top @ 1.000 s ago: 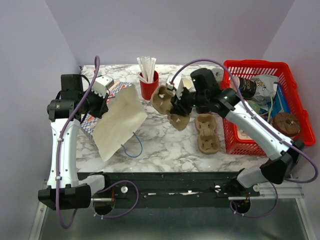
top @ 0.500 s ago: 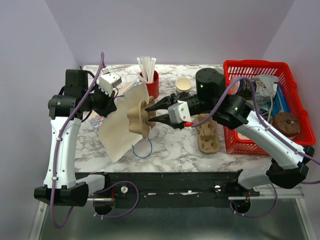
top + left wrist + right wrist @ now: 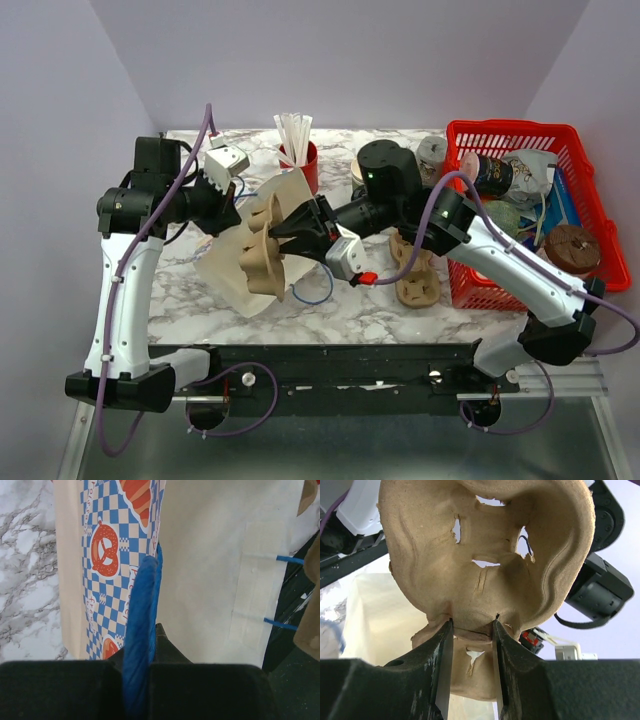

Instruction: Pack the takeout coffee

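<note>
Right tool (image 3: pixel 472 630): jaws partly apart, clamped from both sides on the thin middle rib of the pulp cup tray (image 3: pixel 485 555).
Left tool (image 3: pixel 142 665): jaws together, pinching the blue handle (image 3: pixel 142 605) of the paper bag (image 3: pixel 210 555).
Pulp cup tray: brown, held off the tabletop (image 3: pixel 350 300) on its edge, left of centre and against the bag; I cannot tell whether any part of it is inside the bag.
Paper bag: cream, with a blue-check pretzel print on one face. It hangs from the left tool and slants down to the near left of the tabletop.
Takeout coffee cup (image 3: pixel 353 172): only a cream sliver shows, at the far side of the tabletop, just right of the red straw cup (image 3: pixel 298 165) and behind the right arm's black joint.
Cup relative to tools: far and to the right of the right tool, well apart from it, and farther still from the left tool.
Second tray (image 3: pixel 415 275): lies flat on the tabletop, just left of the red basket (image 3: pixel 520 135).
</note>
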`<state>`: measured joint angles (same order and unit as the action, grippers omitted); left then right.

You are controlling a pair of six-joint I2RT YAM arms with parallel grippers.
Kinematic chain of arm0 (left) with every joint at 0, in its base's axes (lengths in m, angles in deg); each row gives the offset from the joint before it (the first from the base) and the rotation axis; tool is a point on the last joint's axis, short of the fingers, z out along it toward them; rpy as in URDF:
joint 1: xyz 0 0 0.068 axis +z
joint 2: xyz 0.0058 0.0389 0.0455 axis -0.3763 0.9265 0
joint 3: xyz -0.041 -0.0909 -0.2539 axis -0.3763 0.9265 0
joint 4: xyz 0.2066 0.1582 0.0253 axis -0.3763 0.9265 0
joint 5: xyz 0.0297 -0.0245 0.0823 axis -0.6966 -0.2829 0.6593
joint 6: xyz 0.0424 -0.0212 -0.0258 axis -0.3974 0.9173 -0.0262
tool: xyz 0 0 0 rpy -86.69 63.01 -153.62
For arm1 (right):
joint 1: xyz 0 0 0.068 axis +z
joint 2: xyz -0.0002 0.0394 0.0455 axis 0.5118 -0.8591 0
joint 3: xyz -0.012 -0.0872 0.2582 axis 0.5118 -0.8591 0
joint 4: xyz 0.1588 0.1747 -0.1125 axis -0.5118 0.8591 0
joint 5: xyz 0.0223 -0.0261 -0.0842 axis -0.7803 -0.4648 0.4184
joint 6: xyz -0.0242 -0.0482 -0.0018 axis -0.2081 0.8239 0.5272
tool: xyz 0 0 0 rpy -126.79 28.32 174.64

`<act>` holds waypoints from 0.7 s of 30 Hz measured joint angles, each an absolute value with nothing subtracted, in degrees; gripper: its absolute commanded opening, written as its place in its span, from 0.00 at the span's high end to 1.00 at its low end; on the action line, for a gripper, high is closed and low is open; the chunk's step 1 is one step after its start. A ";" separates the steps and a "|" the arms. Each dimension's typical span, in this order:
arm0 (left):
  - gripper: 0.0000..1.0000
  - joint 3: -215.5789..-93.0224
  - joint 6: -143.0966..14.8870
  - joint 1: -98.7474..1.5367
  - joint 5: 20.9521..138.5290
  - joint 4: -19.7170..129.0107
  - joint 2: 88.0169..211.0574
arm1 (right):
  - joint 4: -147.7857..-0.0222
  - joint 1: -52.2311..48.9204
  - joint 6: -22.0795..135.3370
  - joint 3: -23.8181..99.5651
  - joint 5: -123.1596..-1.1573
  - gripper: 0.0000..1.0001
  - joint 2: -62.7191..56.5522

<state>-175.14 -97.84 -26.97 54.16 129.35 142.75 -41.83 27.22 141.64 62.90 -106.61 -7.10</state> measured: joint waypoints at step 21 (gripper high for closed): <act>1.00 -180.96 -95.69 -29.74 49.81 133.24 143.91 | -27.89 27.74 150.01 64.82 -99.12 1.00 -15.54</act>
